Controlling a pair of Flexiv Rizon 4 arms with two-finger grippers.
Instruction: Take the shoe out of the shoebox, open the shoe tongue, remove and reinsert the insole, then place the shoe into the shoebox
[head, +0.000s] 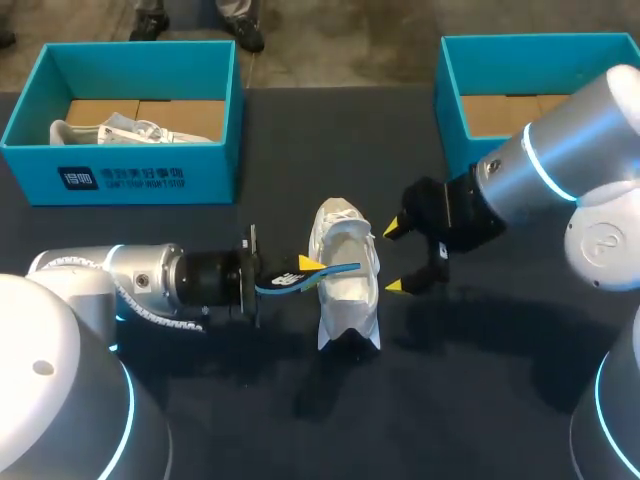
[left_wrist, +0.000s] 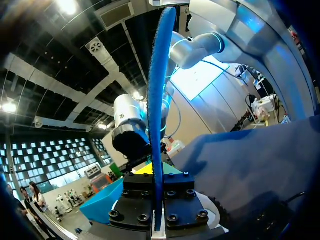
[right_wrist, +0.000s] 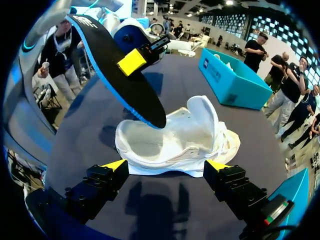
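Shoe (head: 347, 275): white, at centre of table (head: 480, 400), opening upward, between both grippers. Left gripper (head: 300, 272): clamped on insole (head: 340, 270), far end over shoe opening. Right gripper (head: 394, 258): fingers spread wide, empty, just beside shoe, not touching. Shoebox (head: 130, 170): well apart, rear left.

Dark table (head: 480, 400), white shoe (head: 348, 290), teal shoeboxes (head: 130, 175) (head: 450, 120) (both open)
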